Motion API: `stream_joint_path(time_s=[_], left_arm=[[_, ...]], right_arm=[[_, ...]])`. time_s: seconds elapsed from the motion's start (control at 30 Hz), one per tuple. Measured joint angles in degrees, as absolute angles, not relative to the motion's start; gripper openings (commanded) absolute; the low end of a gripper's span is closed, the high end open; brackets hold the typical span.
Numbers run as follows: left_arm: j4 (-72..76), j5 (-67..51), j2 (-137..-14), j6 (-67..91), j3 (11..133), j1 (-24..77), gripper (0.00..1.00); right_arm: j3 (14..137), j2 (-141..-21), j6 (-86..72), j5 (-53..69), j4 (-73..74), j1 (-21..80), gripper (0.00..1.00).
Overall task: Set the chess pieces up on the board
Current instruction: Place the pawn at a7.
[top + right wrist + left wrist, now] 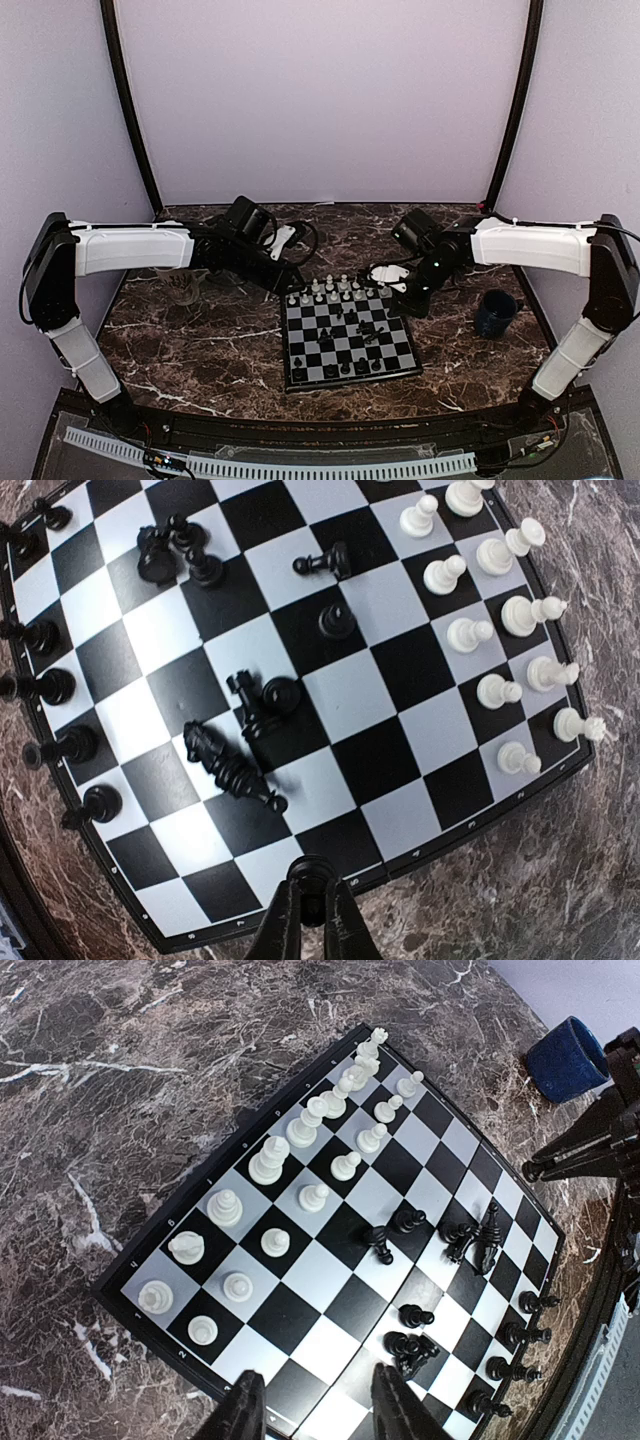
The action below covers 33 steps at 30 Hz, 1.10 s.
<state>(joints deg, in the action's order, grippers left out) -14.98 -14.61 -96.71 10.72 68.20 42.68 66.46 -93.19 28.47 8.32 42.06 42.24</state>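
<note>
The board lies mid-table. White chess pieces stand in two rows along its far edge. Black pieces lie or stand loosely in the middle, and several stand along the near edge. My left gripper hovers at the board's far-left corner. In the left wrist view it is open and empty above the board, with white rows and toppled black pieces beyond. My right gripper is at the board's right edge. In the right wrist view it is shut on a black piece above the board's rim.
A dark blue mug stands right of the board and shows in the left wrist view. A clear glass cup stands left under the left arm. Fallen black pieces lie near the right gripper. Black frame poles rise at the back corners.
</note>
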Motion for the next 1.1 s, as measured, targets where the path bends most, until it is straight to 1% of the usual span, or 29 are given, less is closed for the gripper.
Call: stream_joint_path(time_s=[0.13, 0.27, 0.7, 0.9, 1.1], left_arm=[[-14.9, -14.7, -96.7, 10.7, 68.2, 42.7, 0.39], [-14.8, -14.8, -96.8, 10.7, 68.2, 42.7, 0.39], [-14.9, -15.4, -97.2, 10.7, 68.2, 42.7, 0.39], [-14.9, -15.5, -97.3, 10.7, 68.2, 42.7, 0.39], [-14.9, -15.6, -97.6, 10.8, 68.2, 42.7, 0.39]], right_arm=[[61.4, -89.3, 30.5, 8.6, 43.4, 42.0, 0.09], [58.4, -88.9, 32.6, 10.2, 44.8, 42.1, 0.1], [56.6, -91.3, 35.5, 13.1, 44.5, 42.3, 0.12], [55.9, -92.5, 36.2, 13.1, 44.4, 42.4, 0.17], [55.9, -92.5, 36.0, 13.1, 43.5, 42.5, 0.27]])
